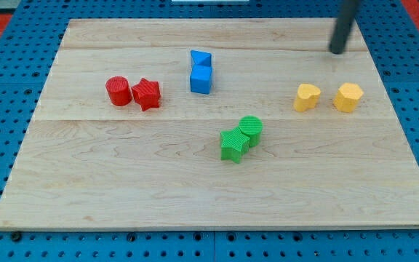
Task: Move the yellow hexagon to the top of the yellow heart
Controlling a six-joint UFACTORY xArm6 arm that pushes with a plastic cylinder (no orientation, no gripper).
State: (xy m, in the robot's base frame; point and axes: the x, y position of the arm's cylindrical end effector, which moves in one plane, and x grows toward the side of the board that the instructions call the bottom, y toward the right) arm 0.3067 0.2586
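No jaws are fitted. My tip (337, 51), above the yellow hexagon (348, 97), should be brought lower-right, pushing it up-left around the yellow heart (306, 97).

body: we see just one straight rod | colour: dark grey, almost black, the same all the way down | shape: round like a thick stick, smooth sides | my tip (337, 52): blunt, flat end, no claws | marks: we see no writing, screws or cables on the part that shows
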